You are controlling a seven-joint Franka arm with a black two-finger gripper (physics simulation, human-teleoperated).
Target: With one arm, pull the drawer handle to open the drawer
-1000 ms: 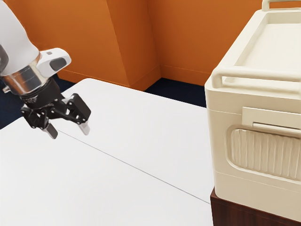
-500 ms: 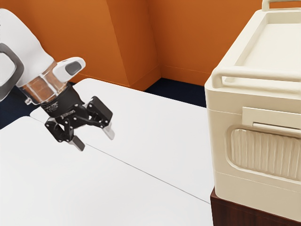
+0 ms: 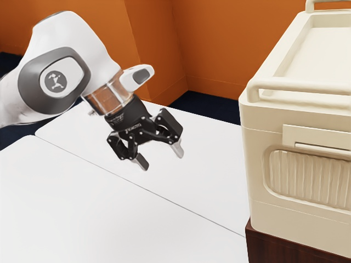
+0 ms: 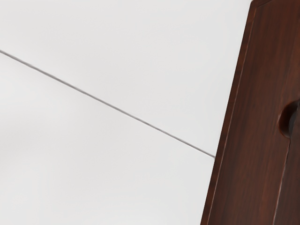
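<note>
Above the white table [image 3: 109, 219], the empty hand [image 3: 162, 158] is spread wide, its lettering [image 3: 132, 130] illegibly small.

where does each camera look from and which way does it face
Exterior view: at the arm's side, looking obliquely down across the white table and cream box-shaped cabinet; the white-and-grey arm and black two-finger gripper show.
Wrist view: on the arm's hand, looking down at the table and dark brown wooden base.
Shared: table, its thin grey seam, wooden base.
</note>
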